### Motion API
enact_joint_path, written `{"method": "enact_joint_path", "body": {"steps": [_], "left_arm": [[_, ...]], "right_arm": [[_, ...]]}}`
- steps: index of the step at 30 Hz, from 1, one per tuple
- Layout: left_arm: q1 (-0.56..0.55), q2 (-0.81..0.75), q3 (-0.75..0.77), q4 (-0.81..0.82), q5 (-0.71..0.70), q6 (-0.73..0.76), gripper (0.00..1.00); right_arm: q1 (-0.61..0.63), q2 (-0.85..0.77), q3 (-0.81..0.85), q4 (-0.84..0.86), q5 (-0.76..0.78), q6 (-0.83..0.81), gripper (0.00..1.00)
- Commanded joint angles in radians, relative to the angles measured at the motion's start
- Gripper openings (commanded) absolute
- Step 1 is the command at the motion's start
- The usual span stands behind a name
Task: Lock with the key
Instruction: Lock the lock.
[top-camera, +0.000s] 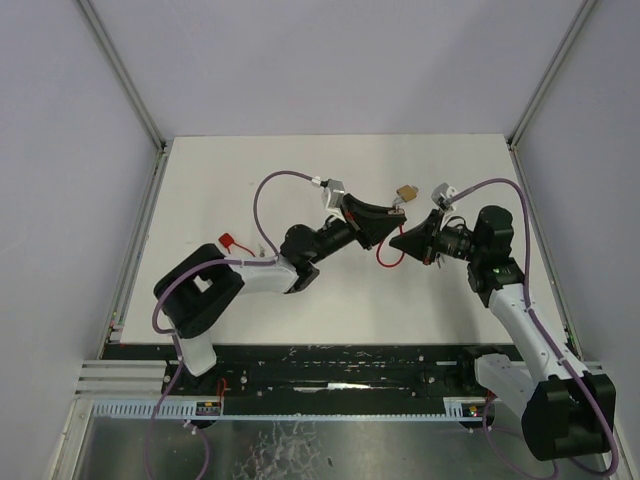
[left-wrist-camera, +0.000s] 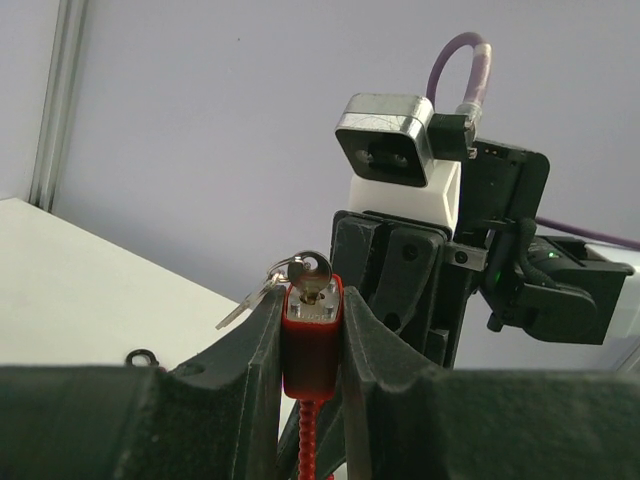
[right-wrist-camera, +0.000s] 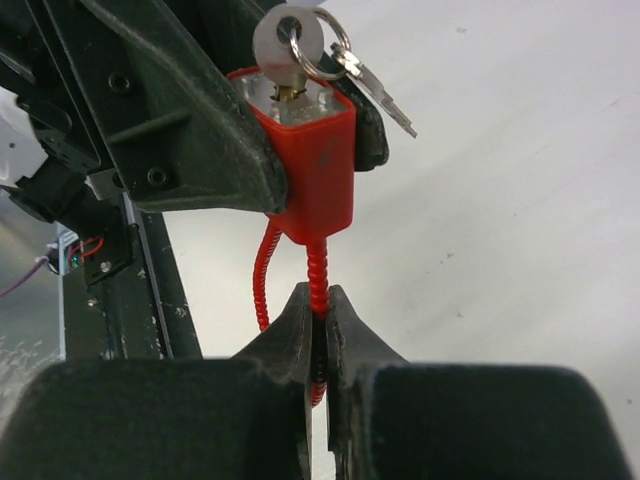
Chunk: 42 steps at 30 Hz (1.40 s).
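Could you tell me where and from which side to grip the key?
Grip the key by its flat round head, fingers on its two faces, coming in line with its shaft. The head stands clear of the red lock, whose sides the left fingers cover; avoid the spare key hanging beside it.

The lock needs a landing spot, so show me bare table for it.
Free: the far table strip behind both arms; the near patch between left arm and right arm. Crowded: mid-table, where left hand and right hand hold the red cable lock.
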Motion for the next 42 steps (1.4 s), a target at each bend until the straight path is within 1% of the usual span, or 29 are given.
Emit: {"method": "enact_joint_path", "body": {"steps": [1,5,7,9,12,15,17,21,22,26,29,32,33,36,38,41,42], "left_arm": [[-0.014,0.046,-0.029,-0.124,0.110,0.075,0.00],[-0.015,0.066,-0.032,-0.140,0.114,0.154,0.00],[-0.013,0.087,-0.015,-0.168,0.134,0.179,0.00],[-0.012,0.110,-0.007,-0.162,0.167,0.198,0.00],[-0.013,0.130,-0.022,-0.121,0.171,0.233,0.00],[-0.013,0.155,-0.031,-0.100,0.164,0.265,0.00],[-0.013,0.183,-0.038,-0.056,0.159,0.286,0.00],[-0.018,0.279,-0.064,0.143,0.137,0.299,0.00],[-0.023,0.296,-0.063,0.171,0.128,0.314,0.00],[-0.067,0.339,-0.031,0.137,0.071,0.439,0.00],[-0.077,0.376,-0.020,0.157,0.041,0.459,0.00],[-0.094,0.404,-0.007,0.150,0.011,0.490,0.00],[-0.099,0.410,-0.003,0.149,0.008,0.494,0.00],[-0.112,0.436,0.002,0.168,-0.009,0.508,0.00],[-0.125,0.444,0.001,0.161,-0.018,0.533,0.00],[-0.147,0.442,-0.015,0.158,-0.034,0.558,0.00],[-0.154,0.443,-0.020,0.157,-0.041,0.559,0.00]], "right_arm": [[-0.002,-0.046,0.070,0.063,0.038,-0.125,0.00],[-0.002,-0.033,-0.001,0.125,0.017,-0.211,0.00],[-0.002,-0.026,-0.026,0.141,-0.021,-0.264,0.00],[-0.003,-0.023,-0.052,0.162,-0.048,-0.301,0.00],[-0.021,-0.016,-0.086,0.234,-0.082,-0.292,0.00],[-0.039,0.004,-0.108,0.288,-0.063,-0.264,0.00],[-0.044,0.023,-0.133,0.315,-0.050,-0.296,0.00],[-0.063,0.058,-0.175,0.341,-0.012,-0.399,0.00],[-0.072,0.067,-0.180,0.346,-0.012,-0.413,0.00],[-0.095,0.102,-0.210,0.364,-0.047,-0.466,0.00],[-0.102,0.119,-0.214,0.291,-0.095,-0.593,0.00],[-0.114,0.134,-0.217,0.163,-0.143,-0.805,0.01],[-0.121,0.137,-0.220,0.145,-0.157,-0.845,0.01],[-0.139,0.141,-0.227,0.141,-0.181,-0.871,0.02],[-0.154,0.139,-0.222,0.109,-0.186,-0.886,0.02],[-0.169,0.128,-0.199,-0.052,-0.213,-1.055,0.03],[-0.172,0.129,-0.198,-0.080,-0.229,-1.081,0.03]]}}
